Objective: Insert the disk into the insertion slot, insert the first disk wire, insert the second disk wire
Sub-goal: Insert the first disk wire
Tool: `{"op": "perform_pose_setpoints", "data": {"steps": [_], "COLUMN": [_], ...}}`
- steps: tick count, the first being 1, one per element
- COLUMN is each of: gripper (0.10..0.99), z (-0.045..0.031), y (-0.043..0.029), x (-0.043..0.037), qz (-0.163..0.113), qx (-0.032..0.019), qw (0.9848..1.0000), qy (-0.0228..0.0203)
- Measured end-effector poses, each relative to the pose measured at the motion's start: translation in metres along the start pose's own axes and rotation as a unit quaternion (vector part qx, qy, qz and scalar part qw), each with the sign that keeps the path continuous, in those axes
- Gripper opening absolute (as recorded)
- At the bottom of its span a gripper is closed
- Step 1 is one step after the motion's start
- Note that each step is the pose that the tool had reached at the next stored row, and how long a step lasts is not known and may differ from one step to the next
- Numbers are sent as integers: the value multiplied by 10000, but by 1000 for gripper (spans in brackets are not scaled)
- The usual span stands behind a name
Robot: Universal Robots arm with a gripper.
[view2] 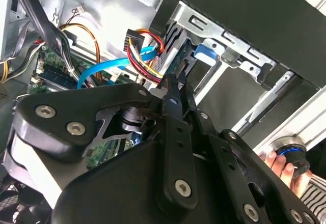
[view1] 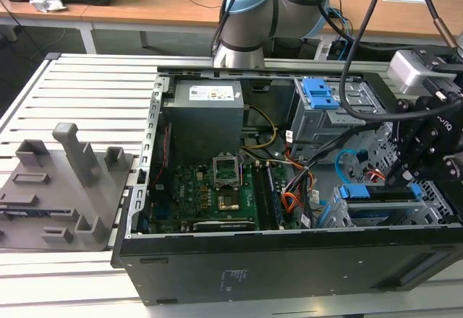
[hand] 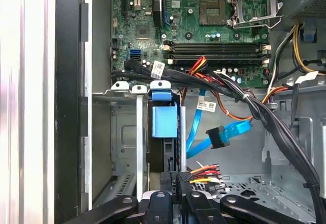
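While the pincer (hand: 177, 194) pinches what we take for the black plug of the first disk wire (hand: 204, 172), at the disk's end away from the motherboard (hand: 204, 25), we judge step one done. The disk (hand: 164, 124) sits in the insertion slot (hand: 119, 147), its long axis pointing at the motherboard. Neither wire looks seated; the second disk wire (hand: 219, 135) hangs unplugged, nearer the motherboard.
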State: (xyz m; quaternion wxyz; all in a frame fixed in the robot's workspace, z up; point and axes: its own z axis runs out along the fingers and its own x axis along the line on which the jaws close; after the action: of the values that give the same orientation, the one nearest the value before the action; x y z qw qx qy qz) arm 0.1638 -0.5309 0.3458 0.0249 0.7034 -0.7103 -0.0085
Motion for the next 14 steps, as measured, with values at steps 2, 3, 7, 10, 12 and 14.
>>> {"op": "perform_pose_setpoints", "data": {"steps": [2,3,7,10,12,14], "gripper": [169,169,169,169,169,169], "z": [3,4,21,37,40,39], "y": [-17,-23,-31,-35,-47,-65], "x": [-1,-1,0,-1,-1,-1], "qz": [0,0,0,0,0,0], "qx": [0,0,0,1,-1,0], "qw": [10000,10000,10000,10000,10000,10000], "qy": [0,0,2,1,-1,1]}}
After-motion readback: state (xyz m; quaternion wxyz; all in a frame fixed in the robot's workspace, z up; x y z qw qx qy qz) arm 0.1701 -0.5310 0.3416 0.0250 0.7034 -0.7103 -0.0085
